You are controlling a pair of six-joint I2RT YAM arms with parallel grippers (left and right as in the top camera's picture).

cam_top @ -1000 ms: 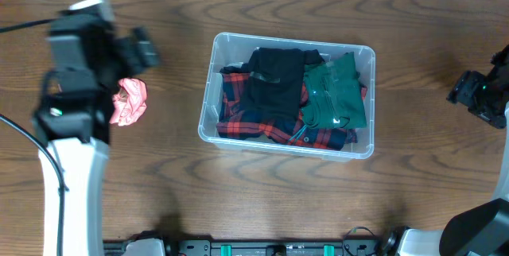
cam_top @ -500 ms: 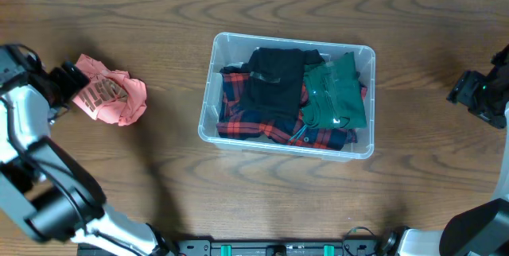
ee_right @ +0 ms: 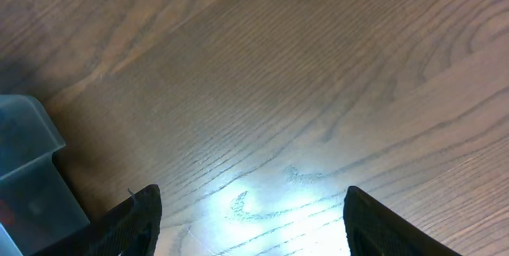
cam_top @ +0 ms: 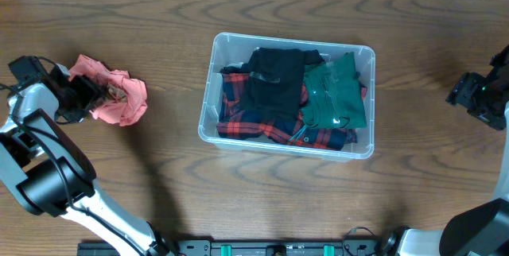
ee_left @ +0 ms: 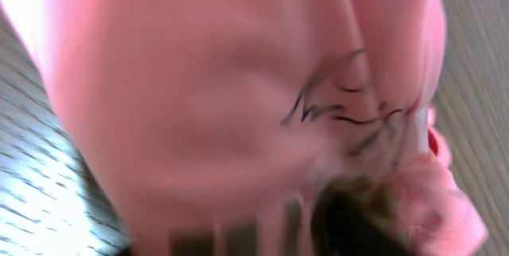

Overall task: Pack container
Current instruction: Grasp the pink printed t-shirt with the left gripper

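Observation:
The container point(cam_top: 208, 89), a clear plastic bin, stands mid-table holding a black garment point(cam_top: 274, 77), a green one point(cam_top: 334, 93) and a red-and-blue plaid one point(cam_top: 238, 125). A pink garment point(cam_top: 119, 101) lies crumpled on the table at the far left. My left gripper point(cam_top: 86, 91) is pushed into its left edge. In the left wrist view the pink garment point(ee_left: 199, 89) fills the blurred picture and hides how the jaws stand. My right gripper point(cam_top: 469, 93) hovers at the far right, open and empty point(ee_right: 253, 200), above bare wood. The container's corner point(ee_right: 32, 153) shows at the left of its view.
The brown wooden table point(cam_top: 254, 200) surrounds the bin. Black arm mounts run along the front edge point(cam_top: 278, 248). The left arm's white links point(cam_top: 48, 176) lie over the front-left part of the table.
The left arm has swung down to the table's far left. Its gripper has pushed into the pink garment, which now looks more bunched. The right arm has not moved.

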